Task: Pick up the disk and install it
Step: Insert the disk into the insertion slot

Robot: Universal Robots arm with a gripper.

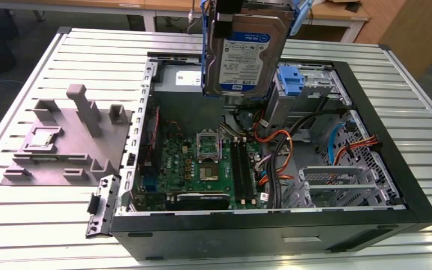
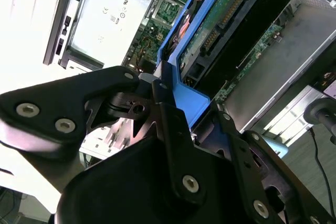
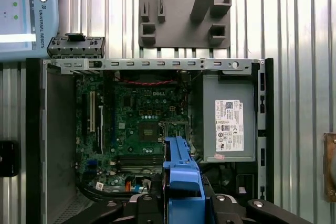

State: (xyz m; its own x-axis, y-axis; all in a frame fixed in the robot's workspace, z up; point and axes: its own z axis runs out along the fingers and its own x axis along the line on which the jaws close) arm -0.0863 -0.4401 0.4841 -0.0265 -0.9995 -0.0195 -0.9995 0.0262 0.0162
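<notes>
The gripper (image 2: pixel 186 100), jaws clamped on the disk (image 1: pixel 242 50), hangs it long-axis vertical, the drive cage (image 1: pixel 317 84) at its four o'clock in the exterior view.

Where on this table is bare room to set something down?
Bare slats of the table between the grey fixture and the near edge, and behind the fixture. Crowded inside the open case: cables, the disk hanging above.

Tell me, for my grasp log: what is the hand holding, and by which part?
The hand holds the disk by one blue-framed end.
</notes>
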